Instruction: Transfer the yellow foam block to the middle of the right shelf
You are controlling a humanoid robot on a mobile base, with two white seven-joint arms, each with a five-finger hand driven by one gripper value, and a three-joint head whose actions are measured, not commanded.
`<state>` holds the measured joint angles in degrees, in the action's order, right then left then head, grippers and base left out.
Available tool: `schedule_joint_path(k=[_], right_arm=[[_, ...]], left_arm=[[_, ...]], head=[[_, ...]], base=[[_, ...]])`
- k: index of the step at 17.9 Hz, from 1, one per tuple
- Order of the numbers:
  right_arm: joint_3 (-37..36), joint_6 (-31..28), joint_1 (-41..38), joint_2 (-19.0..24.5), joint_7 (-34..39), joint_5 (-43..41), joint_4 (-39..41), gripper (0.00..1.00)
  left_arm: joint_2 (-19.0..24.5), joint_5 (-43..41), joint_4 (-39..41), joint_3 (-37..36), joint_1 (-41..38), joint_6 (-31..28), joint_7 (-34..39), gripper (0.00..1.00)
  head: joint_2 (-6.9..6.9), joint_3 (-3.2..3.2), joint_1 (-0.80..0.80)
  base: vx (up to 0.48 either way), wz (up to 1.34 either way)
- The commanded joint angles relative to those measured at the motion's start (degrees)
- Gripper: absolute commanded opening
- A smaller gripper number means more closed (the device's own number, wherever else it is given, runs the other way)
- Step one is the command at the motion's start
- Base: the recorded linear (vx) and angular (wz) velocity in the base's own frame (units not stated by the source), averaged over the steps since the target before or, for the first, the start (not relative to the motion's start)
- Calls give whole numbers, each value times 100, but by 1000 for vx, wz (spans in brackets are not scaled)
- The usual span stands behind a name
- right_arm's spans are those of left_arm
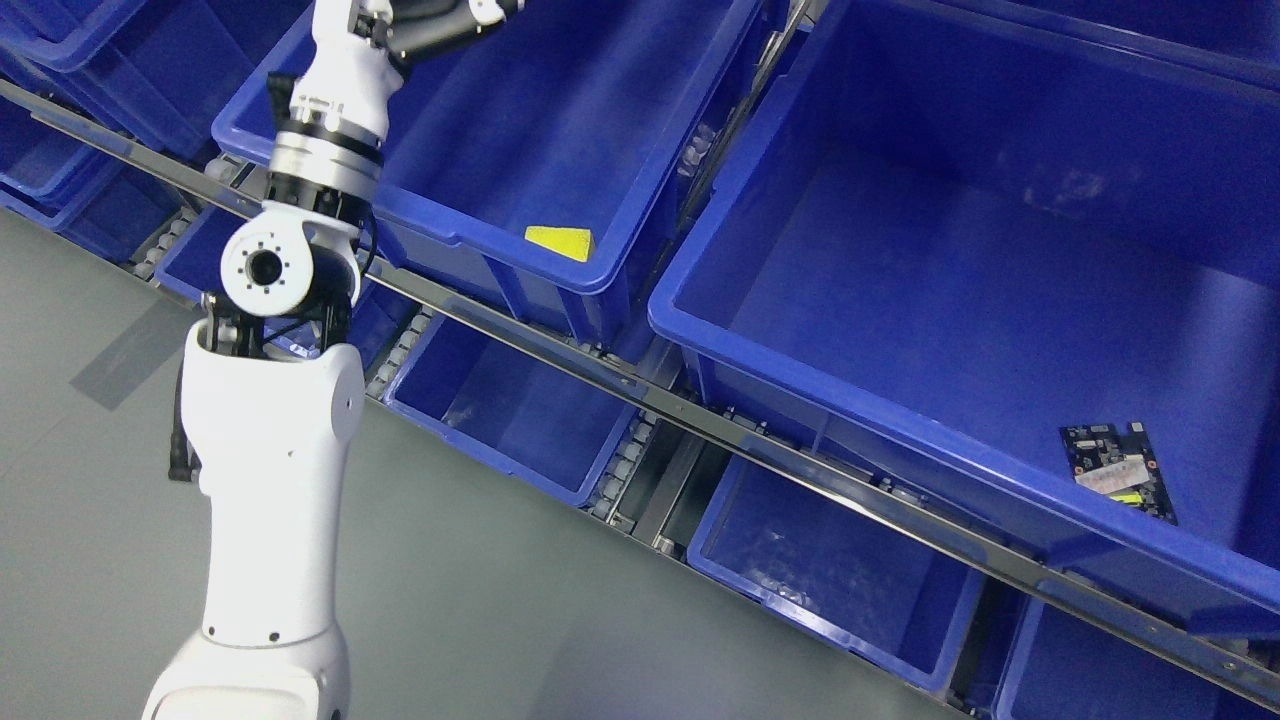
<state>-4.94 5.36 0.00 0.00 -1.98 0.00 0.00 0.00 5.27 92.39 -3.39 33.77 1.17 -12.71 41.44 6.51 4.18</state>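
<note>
Head view: we see a tilted rack of deep blue plastic bins on a metal shelf with roller rails [640, 385]. The small yellow foam wedge block [560, 242] lies inside the middle-tier left blue bin [560, 110], at that bin's near right corner, just behind its front rim and touching or almost touching the wall. Nothing is holding it.

The white left robot arm [265, 440] comes up from the bottom left edge, bends at a round grey-capped elbow joint [265, 268], and runs on past a silver wrist ring to the top edge of the picture above the left bin's far left rim. The left hand is cut off by the top edge; only dark grey housing shows there, so we cannot tell if its fingers are released or clenched. We do not see the right arm anywhere.

The large blue bin on the right [1000, 250] sits on the same tier, just beside the left bin, with a rail between them. In its near right corner lies a dark green circuit board [1118, 470] with a pale label and a yellow-green part on it, flat on the bin floor.

Lower-tier blue bins [520, 410] show below the front rail. Grey floor [480, 600] fills the lower left.
</note>
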Motion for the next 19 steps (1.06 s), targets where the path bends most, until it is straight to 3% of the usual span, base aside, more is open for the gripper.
schedule_joint_path(k=[1,19], right_arm=[[-7,9,-9,-100,4,18,100,100],[2,9,-9,-100,4,18,100,100]], left_arm=[[100,1,631,190,-1346,516,-346,100],[100,1,622,49,-934,86,-12,100]], head=[[0,0,0],[0,0,0]], base=[[-20,4],[-1,3]])
